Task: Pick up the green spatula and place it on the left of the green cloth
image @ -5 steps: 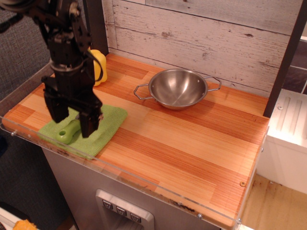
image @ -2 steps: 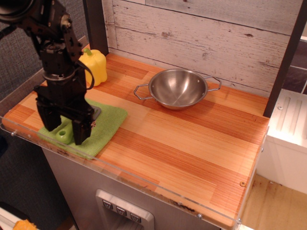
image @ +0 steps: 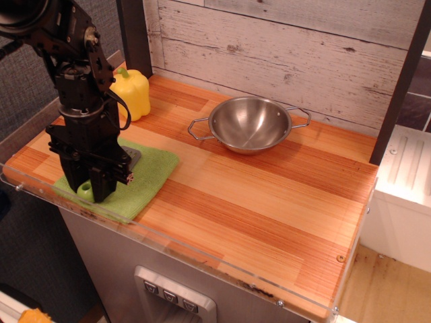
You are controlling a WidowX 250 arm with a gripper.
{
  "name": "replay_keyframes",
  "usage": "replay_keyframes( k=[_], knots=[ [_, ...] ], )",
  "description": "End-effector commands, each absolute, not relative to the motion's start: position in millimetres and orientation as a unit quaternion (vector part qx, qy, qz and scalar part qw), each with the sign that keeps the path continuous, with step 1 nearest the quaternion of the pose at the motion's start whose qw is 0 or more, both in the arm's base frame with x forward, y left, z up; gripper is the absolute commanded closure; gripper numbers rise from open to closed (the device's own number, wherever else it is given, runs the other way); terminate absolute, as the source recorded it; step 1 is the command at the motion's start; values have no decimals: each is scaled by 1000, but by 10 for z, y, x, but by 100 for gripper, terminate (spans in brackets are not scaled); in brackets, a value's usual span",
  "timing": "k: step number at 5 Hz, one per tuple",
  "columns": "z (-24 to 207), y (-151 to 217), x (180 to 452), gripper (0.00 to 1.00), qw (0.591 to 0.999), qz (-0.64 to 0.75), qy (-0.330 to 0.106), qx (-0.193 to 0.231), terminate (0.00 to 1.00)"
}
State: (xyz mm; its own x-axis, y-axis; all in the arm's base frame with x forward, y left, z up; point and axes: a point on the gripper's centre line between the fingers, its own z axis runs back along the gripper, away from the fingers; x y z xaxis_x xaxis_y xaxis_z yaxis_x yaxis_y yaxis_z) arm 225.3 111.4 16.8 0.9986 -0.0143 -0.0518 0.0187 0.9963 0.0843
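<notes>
The green cloth (image: pixel 145 176) lies flat at the front left of the wooden counter. The green spatula lies on it. The lime-green handle end with its hole (image: pixel 85 190) shows below the fingers, and a bit of the grey blade (image: pixel 132 157) shows to the right of the arm. My gripper (image: pixel 91 183) is down on the cloth, with its black fingers (image: pixel 102 185) closed in on either side of the handle. The spatula still rests on the cloth. The gripper hides most of the handle.
A yellow bell pepper (image: pixel 133 91) stands behind the cloth near the back wall. A steel bowl (image: pixel 249 123) with wire handles sits mid-counter at the back. A clear plastic rim (image: pixel 175 243) lines the front edge. A strip of bare wood (image: pixel 30 156) lies left of the cloth.
The gripper has moved left and down onto the cloth over the spatula handle. Its fingers were wide open a second ago and are now drawn in around the handle.
</notes>
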Motion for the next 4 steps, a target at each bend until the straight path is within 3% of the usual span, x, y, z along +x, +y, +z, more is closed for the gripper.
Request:
replay_keyframes(
  k=[1, 2, 4],
  knots=[
    [363, 1113, 2280, 100, 998, -17, 5, 56, 0],
    [712, 1245, 2198, 100, 997, -2, -31, 67, 0],
    [614, 1803, 2048, 100, 997, 47, -10, 60, 0]
  ],
)
